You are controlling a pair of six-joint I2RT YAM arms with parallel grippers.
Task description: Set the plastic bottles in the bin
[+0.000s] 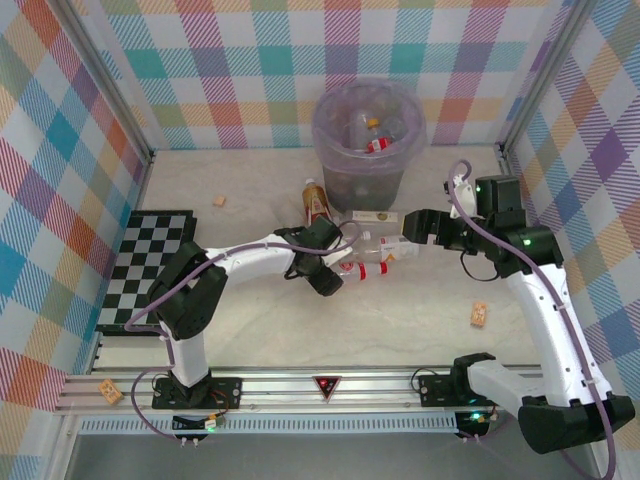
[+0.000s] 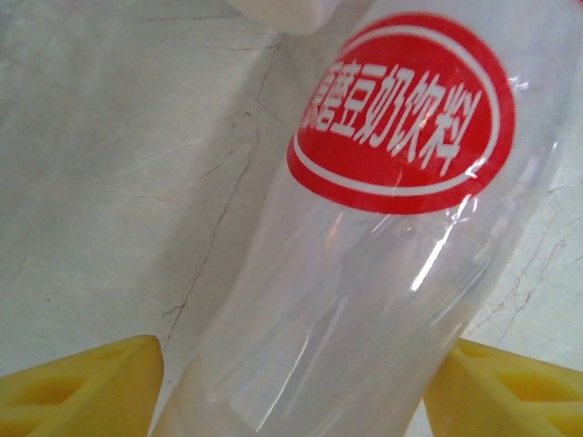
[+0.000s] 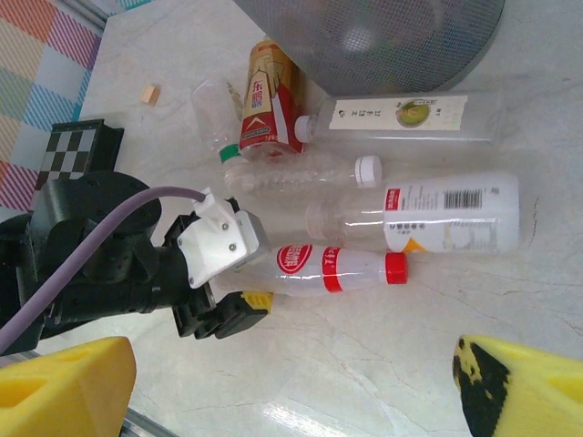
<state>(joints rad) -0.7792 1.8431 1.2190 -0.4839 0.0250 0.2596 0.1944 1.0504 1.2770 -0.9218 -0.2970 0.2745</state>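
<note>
A: Yellow pads [image 2: 82,391] of the left tool [image 2: 291,391] flank the red-labelled bottle [image 2: 364,273], which lies on the tabletop [image 1: 420,330]. Pinched yet or not, I cannot tell.

B: Note: clamp square across the body, mid-length, then lift straight up before swinging to the bin [image 1: 322,140].

A: Right wrist view adds its red cap [image 3: 394,267] and the neighbouring bottles [image 3: 428,214] lying between it and the bin. Right tool [image 3: 291,382] hangs wide open, empty.

I operate in a robot test cell, not a home. My left arm base [image 1: 190,385] and right arm base [image 1: 470,385] bolt to an aluminium rail [image 1: 330,400]. Beyond the rail lies a marble-pattern tabletop [image 1: 400,320]. Plaid fabric screens [image 1: 260,70] on metal posts [image 1: 118,100] enclose it.
</note>
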